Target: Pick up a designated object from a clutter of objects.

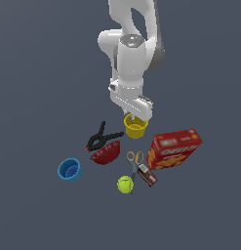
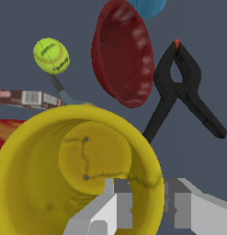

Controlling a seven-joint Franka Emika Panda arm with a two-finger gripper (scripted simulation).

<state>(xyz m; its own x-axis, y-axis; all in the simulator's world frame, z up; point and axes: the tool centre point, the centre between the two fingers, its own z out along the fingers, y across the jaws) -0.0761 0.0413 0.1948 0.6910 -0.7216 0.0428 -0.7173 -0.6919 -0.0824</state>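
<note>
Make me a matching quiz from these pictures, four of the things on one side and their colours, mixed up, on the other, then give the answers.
Things:
1. cup under the tool
2. bowl
3. clamp
4. cup off by itself

Colours:
A. black
B. blue
C. yellow
D. dark red

Pairs: 1-C, 2-D, 3-A, 4-B
</note>
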